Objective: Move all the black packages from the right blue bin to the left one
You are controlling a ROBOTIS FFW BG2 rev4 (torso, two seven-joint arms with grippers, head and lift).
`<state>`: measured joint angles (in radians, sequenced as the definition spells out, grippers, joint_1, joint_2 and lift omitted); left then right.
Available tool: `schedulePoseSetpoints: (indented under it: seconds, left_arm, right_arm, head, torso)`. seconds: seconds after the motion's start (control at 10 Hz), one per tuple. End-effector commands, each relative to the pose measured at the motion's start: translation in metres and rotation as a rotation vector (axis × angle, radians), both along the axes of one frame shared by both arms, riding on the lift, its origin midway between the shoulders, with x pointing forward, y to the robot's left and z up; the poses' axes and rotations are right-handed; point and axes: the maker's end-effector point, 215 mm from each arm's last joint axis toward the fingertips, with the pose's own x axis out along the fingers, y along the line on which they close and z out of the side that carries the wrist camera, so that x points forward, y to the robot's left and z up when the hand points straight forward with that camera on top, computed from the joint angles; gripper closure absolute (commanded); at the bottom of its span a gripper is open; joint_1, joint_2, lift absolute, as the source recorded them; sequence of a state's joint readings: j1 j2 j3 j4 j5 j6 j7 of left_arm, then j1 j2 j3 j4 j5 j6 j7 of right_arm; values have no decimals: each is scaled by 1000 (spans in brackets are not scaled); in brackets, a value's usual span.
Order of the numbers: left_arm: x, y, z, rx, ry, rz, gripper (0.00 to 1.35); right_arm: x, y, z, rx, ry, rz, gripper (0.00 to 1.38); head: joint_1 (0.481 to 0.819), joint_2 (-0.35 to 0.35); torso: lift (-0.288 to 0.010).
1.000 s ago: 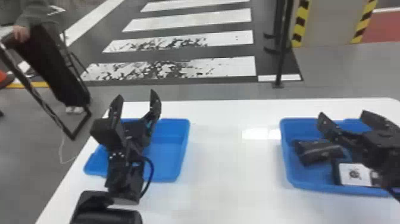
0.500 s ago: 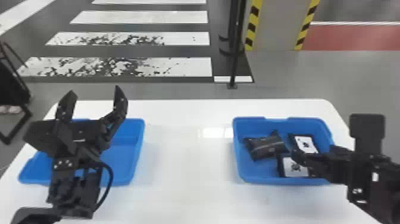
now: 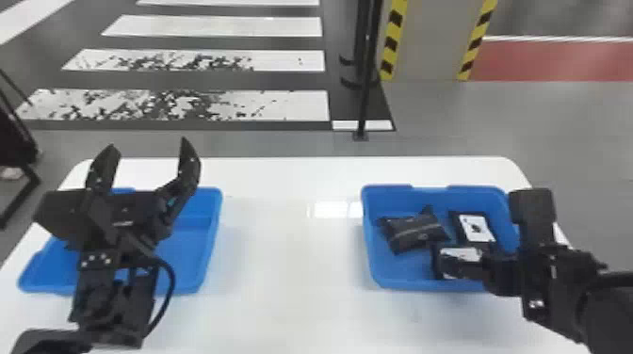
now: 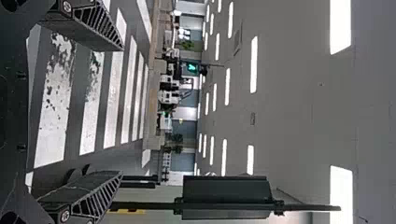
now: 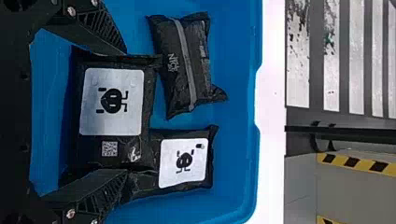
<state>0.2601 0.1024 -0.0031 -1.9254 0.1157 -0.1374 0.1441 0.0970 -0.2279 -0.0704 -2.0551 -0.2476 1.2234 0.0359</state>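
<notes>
My left gripper point(image 3: 148, 146) stands open and empty above the left blue bin point(image 3: 214, 230); in the left wrist view, the same gripper point(image 4: 122, 111) has its fingers wide apart. Three black packages lie in the right blue bin point(image 3: 369, 235). My right gripper point(image 3: 499, 273) is low over this bin's near right part, partly hiding the near package point(image 3: 459, 256). In the right wrist view, the right gripper point(image 5: 125, 111) is open, its fingers on either side of the large labelled package point(image 5: 112, 102). A smaller labelled package point(image 5: 184, 163) and a grey-striped package point(image 5: 187, 65) lie beyond.
Both bins stand on a white table point(image 3: 292, 254), with a wide bare stretch of tabletop between them. A thin black post point(image 3: 365, 84) rises from the floor behind the table.
The head view has swung to the right. My right gripper has turned and come down toward the near labelled package. The left gripper stays over the left bin.
</notes>
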Motion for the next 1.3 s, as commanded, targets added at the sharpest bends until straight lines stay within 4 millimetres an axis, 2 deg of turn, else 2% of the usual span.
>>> schedulePoseSetpoints:
  seconds: [0.0,0.3,0.5,0.6,0.7,0.8,1.0,1.2]
  left_arm:
    - [0,0,-1,0,2,-1,96]
    - [0,0,-2,3,5,-2,96]
    - [1,-2,0,5,2,-6,96]
    - [0,-3,-1,5,5,-8,94]
    - [1,-3,-3,8,7,-8,94]
    - [1,-2,-2,11,7,-6,94]
    - [-1,0,-2,12,4,-3,98]
    - [-1,-1,-3,10,7,-4,99]
  right_arm:
    - [3,-4,-5,-18,20,-5,145]
    - [7,-20,-13,-53,46,-39,154]
    - [22,-18,-14,-45,26,-33,171]
    - [22,-14,-17,-38,33,-23,311]
    - [19,-10,-24,-28,51,-16,659]
    - [15,-7,-31,-13,74,-13,860]
    - [14,1,-29,6,73,-1,1182]
    - [15,12,-18,34,48,14,1184]
  head:
    - [695,-8]
    - [695,-21]
    - [695,-30]
    - [695,-32]
    - [695,-29]
    - [695,-25]
    - [695,-19]
    - [695,-7]
  torso:
    - [-132]
    - [-132]
    - [-132]
    - [-132]
    - [-132]
    - [-132]
    - [-132]
    - [-132]
